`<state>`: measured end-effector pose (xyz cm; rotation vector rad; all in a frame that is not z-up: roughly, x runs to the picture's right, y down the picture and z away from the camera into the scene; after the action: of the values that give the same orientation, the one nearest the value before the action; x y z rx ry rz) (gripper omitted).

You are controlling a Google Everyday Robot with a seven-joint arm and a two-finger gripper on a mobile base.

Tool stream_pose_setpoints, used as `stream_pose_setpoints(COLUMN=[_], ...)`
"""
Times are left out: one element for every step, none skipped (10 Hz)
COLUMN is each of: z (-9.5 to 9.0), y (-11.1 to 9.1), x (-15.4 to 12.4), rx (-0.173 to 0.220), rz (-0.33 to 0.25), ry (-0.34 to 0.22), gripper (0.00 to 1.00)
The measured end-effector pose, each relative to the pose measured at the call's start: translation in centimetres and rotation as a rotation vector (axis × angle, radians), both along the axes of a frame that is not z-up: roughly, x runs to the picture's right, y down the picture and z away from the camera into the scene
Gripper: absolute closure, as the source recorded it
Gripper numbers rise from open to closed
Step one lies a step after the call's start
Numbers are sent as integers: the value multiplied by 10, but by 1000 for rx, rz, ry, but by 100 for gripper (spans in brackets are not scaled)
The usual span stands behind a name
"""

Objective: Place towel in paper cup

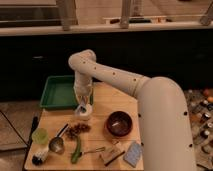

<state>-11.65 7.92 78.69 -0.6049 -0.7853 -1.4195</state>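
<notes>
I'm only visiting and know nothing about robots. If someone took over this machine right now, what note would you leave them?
Gripper: right over the paper cup, near the green tray at the table's back left.
Towel: not clearly visible; something pale sits at the cup's mouth under the gripper, possibly the towel.
Done: arm brought to the cup.
Left: confirm the towel is inside, let go if needed, lift the arm away.
Nearby: brown bowl to the cup's right; keep clear of it.

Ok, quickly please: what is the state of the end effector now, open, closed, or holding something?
End effector: right above the paper cup near the green tray; open or closed cannot be told.
</notes>
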Motion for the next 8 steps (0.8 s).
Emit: stream_pose_setpoints(z=[-1, -2, -2, -2, -1, 0, 0, 1], y=[1, 3, 3, 3, 4, 4, 4, 3], x=[-1, -1, -1, -1, -2, -2, -3, -3], rx=[-5, -10, -12, -15, -18, -21, -22, -21], rz=[-5, -10, -13, -15, -18, -19, -20, -23], ry=[-5, -9, -11, -14, -17, -19, -21, -23], gripper=[93, 84, 75, 64, 53, 43, 33, 24])
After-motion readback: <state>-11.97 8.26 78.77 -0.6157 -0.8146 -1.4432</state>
